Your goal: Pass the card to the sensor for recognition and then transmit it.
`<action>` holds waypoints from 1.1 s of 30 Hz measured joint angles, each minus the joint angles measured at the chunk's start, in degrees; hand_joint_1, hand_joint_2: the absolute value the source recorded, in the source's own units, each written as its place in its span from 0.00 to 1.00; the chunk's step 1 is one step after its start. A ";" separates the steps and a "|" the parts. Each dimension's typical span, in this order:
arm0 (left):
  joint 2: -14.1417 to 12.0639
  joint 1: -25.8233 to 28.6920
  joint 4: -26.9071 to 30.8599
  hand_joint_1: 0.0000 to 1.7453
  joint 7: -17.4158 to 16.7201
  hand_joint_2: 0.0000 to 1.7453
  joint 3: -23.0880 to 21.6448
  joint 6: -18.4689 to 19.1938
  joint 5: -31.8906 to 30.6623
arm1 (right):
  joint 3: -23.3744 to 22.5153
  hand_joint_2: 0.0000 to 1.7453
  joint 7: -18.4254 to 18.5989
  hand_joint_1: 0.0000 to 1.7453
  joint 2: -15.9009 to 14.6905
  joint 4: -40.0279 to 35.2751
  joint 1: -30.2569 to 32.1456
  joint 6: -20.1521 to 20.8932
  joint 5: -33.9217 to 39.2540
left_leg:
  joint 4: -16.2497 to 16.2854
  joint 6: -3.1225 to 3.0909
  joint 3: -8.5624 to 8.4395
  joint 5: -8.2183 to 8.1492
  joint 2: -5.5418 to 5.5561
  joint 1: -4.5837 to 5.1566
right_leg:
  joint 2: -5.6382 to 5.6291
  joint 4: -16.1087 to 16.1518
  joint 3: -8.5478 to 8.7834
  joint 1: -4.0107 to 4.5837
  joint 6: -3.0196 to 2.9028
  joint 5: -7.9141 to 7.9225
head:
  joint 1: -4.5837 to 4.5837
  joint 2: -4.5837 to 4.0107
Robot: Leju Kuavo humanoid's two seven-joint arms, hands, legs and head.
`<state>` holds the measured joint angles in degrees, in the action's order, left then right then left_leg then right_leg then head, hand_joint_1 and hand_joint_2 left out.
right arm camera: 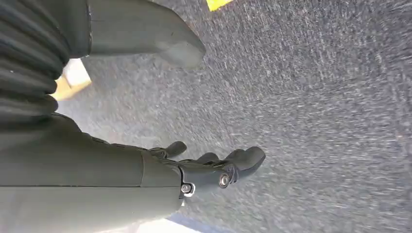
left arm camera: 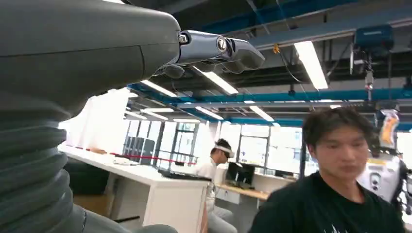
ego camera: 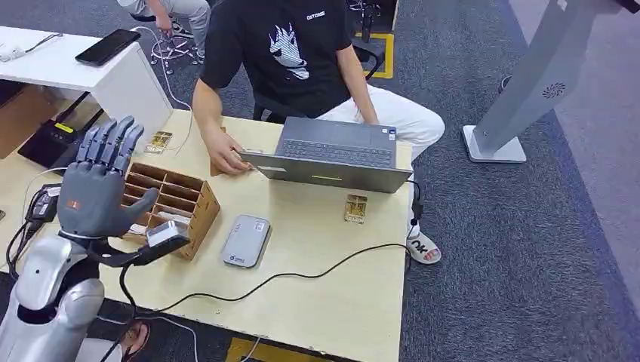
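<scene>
Looks like you're at the very start: your left hand (ego camera: 98, 185) is raised over the wooden card rack (ego camera: 198, 197), fingers spread, holding nothing. Right hand (right arm camera: 204, 167) hangs by the floor, loosely open and empty. I can't make out the card itself, probably in the rack. One grey sensor (ego camera: 246, 240) sits just beside it. Next you'd reach down and pinch a card.

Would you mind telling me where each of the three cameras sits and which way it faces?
Head view: high on the body, facing down at the table; raised left robot hand shows.
Left wrist view: behind the left robot hand, facing out and upward at the ceiling lights and the person.
Right wrist view: behind the right robot hand, facing grey carpet.
Head and left wrist views share the person in black.
</scene>
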<state>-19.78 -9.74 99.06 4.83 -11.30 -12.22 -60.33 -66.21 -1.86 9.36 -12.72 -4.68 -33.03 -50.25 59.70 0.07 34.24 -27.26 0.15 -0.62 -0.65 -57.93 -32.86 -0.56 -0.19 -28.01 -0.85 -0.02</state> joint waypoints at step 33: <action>-1.18 20.09 1.64 0.00 -9.83 1.00 2.16 4.46 -12.50 | -2.77 1.00 1.09 0.00 1.25 -0.02 0.10 -0.72 -1.18 | 0.00 -0.01 0.01 0.00 0.05 -0.01 | 0.11 0.02 0.01 0.00 0.00 0.00 | 0.00 0.00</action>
<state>-20.96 10.36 100.70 -5.00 -9.14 -7.76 -72.83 -68.98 -0.76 10.60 -12.74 -4.58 -33.75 -51.43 59.70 0.07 34.25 -27.26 0.20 -0.63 -0.54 -57.91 -32.85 -0.56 -0.19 -28.01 -0.85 -0.02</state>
